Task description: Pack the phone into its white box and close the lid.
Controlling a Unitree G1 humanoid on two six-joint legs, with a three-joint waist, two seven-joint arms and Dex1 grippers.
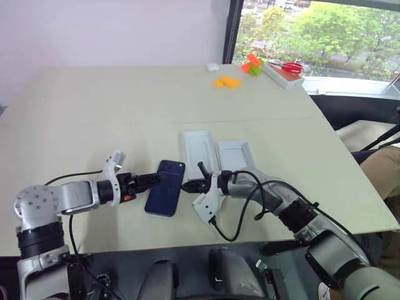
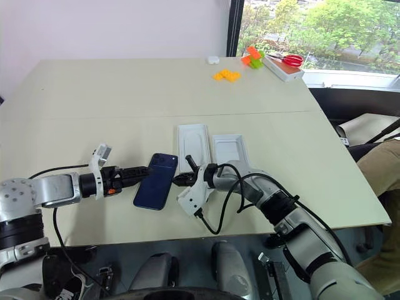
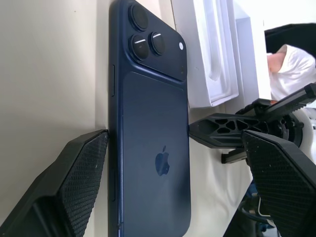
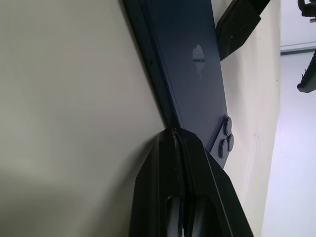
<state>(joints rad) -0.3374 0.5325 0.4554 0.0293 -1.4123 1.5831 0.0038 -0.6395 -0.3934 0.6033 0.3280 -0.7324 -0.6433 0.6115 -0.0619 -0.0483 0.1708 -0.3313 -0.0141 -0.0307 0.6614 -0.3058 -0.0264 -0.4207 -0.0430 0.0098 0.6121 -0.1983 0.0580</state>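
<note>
The dark blue phone (image 1: 165,187) lies back up on the table, its camera cluster (image 3: 148,34) at the far end. My left gripper (image 1: 156,178) is open around its near half: one finger (image 3: 74,187) touches the phone's long edge, and the other finger (image 3: 281,177) stands clear of it. My right gripper (image 1: 186,185) is shut, with its tip (image 4: 174,132) against the phone's opposite long edge. Just beyond lies the white box (image 1: 199,149), open side up with its recess showing. To its right rests the lid (image 1: 236,156), also inside up.
At the table's far right are orange blocks (image 1: 226,81), green and orange blocks (image 1: 252,64), and a white tray with red scissors (image 1: 284,72). A small white object (image 1: 212,67) sits nearby. The table's right edge (image 1: 369,187) runs close to my right arm.
</note>
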